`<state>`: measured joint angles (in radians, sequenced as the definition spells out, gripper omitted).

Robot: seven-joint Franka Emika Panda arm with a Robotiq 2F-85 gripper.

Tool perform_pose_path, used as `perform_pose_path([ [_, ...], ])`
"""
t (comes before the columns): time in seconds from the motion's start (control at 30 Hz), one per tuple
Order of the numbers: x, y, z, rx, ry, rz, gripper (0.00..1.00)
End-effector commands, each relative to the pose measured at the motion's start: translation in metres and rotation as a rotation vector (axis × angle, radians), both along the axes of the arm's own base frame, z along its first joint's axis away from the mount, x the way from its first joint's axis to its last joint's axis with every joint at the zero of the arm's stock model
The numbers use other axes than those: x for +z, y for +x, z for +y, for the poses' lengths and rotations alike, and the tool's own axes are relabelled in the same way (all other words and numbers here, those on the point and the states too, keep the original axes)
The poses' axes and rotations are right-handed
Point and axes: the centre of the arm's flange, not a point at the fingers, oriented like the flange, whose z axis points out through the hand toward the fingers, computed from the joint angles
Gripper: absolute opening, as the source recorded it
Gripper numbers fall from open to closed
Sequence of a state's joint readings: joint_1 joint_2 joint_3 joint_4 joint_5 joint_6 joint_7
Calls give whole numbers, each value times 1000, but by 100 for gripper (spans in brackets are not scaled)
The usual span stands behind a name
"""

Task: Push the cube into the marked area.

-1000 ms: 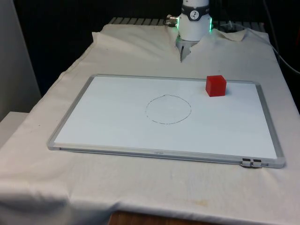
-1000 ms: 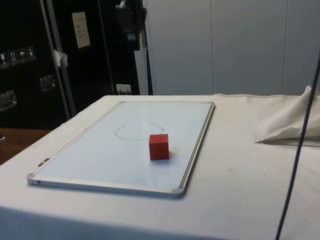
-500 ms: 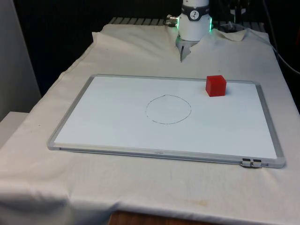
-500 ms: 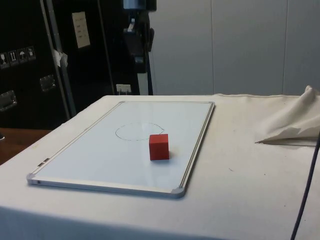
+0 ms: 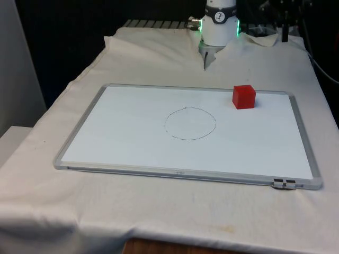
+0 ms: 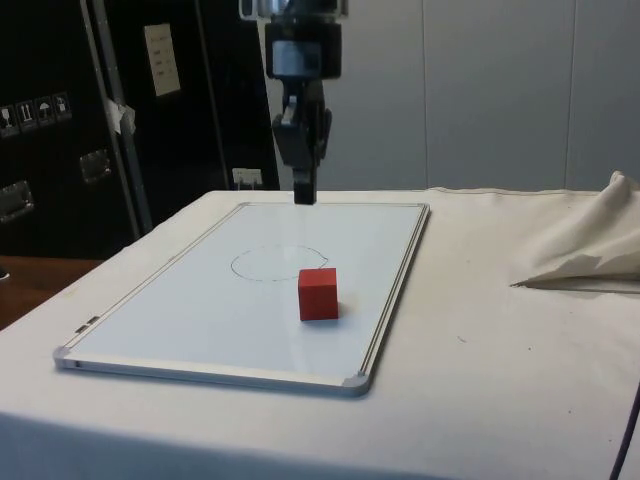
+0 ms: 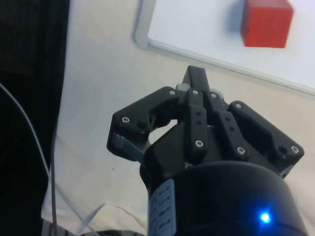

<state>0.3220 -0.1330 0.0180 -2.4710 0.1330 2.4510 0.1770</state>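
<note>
One black gripper (image 6: 303, 195) hangs in the air with its two fingers (image 7: 196, 81) pressed together, holding nothing. In the side view its tip points down, up above the table and off the board's far edge. The wrist view puts the gripper (image 7: 196, 78) over the white cloth (image 7: 98, 98), just past the board's grey rim (image 7: 142, 29).

The red cube (image 5: 243, 97) sits on the white board (image 5: 132, 137), well apart from the gripper. It is near the board's far edge, toward the front view's right, close to the corner. In the side view the cube (image 6: 318, 293) stands flat and straight.

A thin circle (image 5: 190, 123) is drawn in the middle of the board. The cube is outside this circle, a little way off to the front view's right. The board lies flat on the cloth-covered table (image 5: 159, 53).
</note>
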Motion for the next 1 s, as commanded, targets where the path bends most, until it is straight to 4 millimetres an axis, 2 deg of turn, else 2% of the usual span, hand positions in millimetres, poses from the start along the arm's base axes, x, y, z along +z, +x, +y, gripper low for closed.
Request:
perform_pose_path([
  [0.0,-4,-4,6,-4,8,-10,0],
  [0.17,-17,-12,16,-1,12,-13,0],
  [0.3,-34,-16,24,0,13,-13,0],
  [0.37,-37,-16,24,6,5,-7,0],
  [0.6,-68,-16,40,3,4,-8,0],
  [0.67,-69,-17,38,8,3,-3,0],
  [0.73,-83,-15,45,6,1,-6,0],
  [0.97,-100,-11,46,10,-4,-14,0],
])
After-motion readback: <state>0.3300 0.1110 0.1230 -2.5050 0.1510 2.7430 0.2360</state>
